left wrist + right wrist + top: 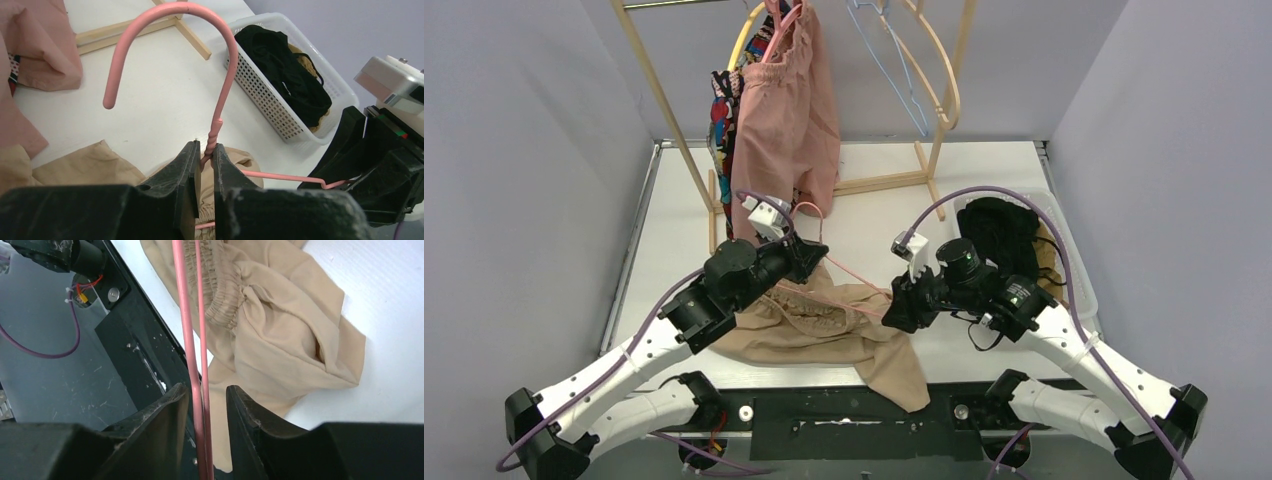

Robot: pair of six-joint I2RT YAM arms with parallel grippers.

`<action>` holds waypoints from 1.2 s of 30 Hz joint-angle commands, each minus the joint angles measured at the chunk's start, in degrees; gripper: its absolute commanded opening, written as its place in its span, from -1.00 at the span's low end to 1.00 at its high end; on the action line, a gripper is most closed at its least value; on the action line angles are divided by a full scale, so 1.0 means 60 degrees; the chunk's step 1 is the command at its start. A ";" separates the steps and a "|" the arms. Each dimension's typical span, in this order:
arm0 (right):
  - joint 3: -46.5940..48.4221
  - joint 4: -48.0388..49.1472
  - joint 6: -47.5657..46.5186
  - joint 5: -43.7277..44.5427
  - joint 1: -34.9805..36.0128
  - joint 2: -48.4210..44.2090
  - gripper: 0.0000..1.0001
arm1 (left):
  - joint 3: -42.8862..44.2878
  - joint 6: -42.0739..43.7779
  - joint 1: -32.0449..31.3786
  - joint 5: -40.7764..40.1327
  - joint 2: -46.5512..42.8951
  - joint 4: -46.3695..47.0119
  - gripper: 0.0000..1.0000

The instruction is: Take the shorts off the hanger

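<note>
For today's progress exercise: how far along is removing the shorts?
Done: black pair in the basket. In hand: beige pair, its hanger gripped by the left claw, right claw open around it. Left: pink pair and comic-print pair hang.

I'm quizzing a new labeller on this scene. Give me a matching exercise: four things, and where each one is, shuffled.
1 beige shorts
2 dusty pink shorts
3 black shorts
4 pink hanger

A in the white basket
B hanging on the wooden rack
C clamped by the left gripper
D lying on the table

Pairs: 1-D, 2-B, 3-A, 4-C
</note>
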 commanded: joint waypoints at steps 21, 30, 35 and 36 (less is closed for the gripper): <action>0.1014 -0.1852 0.0416 0.0394 0.0026 -0.1076 -1.00 | 0.0510 0.0787 -0.0489 0.0590 -0.0882 -0.0561 0.21; 0.1963 -0.3240 0.0648 0.2856 0.0019 -0.1431 -1.00 | 0.0037 0.1092 -0.0456 -0.3178 -0.2641 -0.2609 0.52; 0.2597 -0.2835 0.0872 0.4966 0.0026 -0.1166 -1.00 | -0.0353 0.1117 -0.0457 -0.5592 -0.3105 -0.3438 0.62; 0.2707 -0.2700 0.0890 0.5186 0.0020 -0.0981 -1.00 | -0.0421 0.1088 -0.0449 -0.5930 -0.3163 -0.3559 0.63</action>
